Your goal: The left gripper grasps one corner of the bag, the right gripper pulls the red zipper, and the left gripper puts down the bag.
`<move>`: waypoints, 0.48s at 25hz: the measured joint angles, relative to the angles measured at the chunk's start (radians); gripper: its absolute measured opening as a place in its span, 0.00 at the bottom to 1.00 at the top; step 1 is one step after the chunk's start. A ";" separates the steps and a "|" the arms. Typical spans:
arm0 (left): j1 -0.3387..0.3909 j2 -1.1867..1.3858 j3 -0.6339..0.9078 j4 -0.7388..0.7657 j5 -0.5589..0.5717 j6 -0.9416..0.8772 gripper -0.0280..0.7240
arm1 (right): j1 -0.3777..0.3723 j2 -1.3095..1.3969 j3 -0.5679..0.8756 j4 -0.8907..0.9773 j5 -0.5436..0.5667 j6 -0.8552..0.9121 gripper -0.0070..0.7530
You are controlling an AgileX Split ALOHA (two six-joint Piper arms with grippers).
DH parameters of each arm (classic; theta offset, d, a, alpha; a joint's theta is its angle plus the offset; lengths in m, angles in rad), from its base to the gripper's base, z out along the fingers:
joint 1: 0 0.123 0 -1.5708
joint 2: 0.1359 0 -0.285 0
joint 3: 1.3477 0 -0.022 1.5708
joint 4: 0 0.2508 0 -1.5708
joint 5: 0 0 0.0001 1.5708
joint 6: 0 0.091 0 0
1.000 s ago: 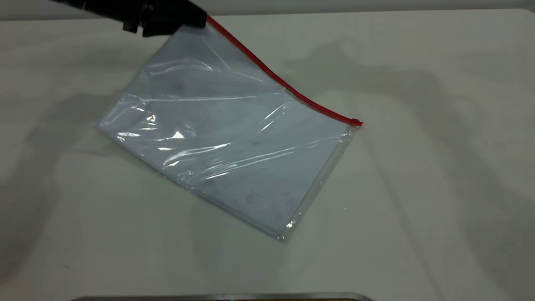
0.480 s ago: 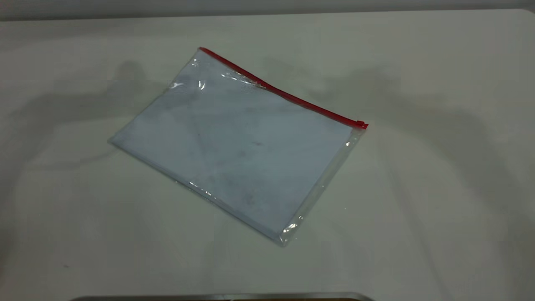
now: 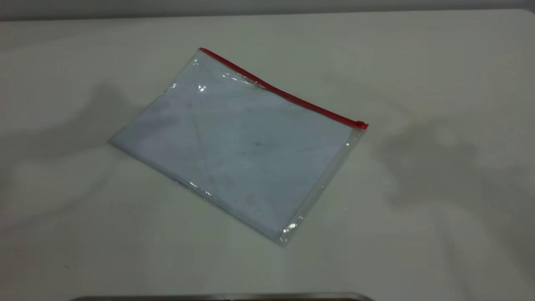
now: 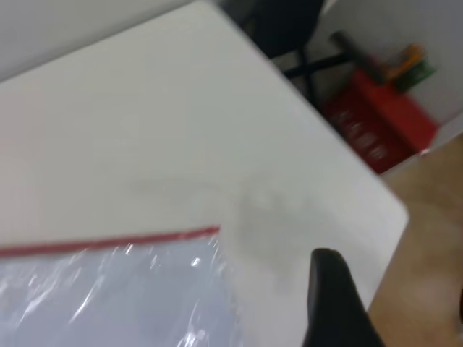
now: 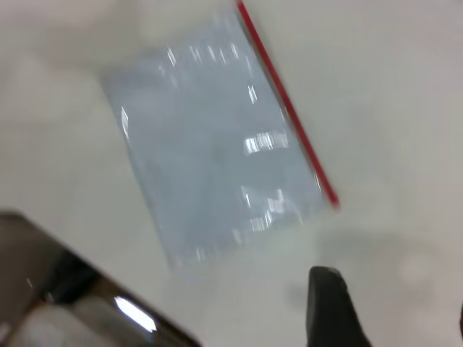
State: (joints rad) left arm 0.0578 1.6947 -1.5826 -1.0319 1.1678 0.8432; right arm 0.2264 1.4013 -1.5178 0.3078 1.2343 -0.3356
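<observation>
The bag [image 3: 238, 142] lies flat on the white table, a clear pouch with a white sheet inside. The red zipper [image 3: 284, 94] runs along its far long side, with the slider tab [image 3: 360, 124] at the right end. The corner [image 3: 201, 50] at the strip's other end lies free. Neither gripper shows in the exterior view. The left gripper [image 4: 394, 282] is open and empty, above the table beside the bag [image 4: 108, 296] and its red strip [image 4: 108, 243]. The right gripper [image 5: 391, 289] is open and empty, high above the bag [image 5: 210, 144] and red zipper [image 5: 289, 116].
A metal edge [image 3: 221, 297] runs along the table's near side and also shows in the right wrist view [image 5: 72, 303]. Past the table's edge [image 4: 362, 181] a red box [image 4: 376, 123] and a black chair base stand on the floor.
The left gripper held the bag's far corner lifted one second ago. It has let go and left the exterior view, and the bag has dropped flat on the table.
</observation>
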 joint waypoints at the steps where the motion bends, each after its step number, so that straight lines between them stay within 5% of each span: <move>1: 0.000 -0.033 0.000 0.040 0.000 -0.032 0.66 | 0.000 -0.050 0.067 -0.022 0.000 0.000 0.60; 12: 0.000 -0.413 0.180 0.512 0.000 -0.404 0.63 | 0.000 -0.473 0.703 -0.117 0.000 0.083 0.58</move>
State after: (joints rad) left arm 0.0578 1.2817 -1.4021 -0.5194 1.1678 0.4394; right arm 0.2264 0.9281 -0.8144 0.1911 1.2343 -0.2523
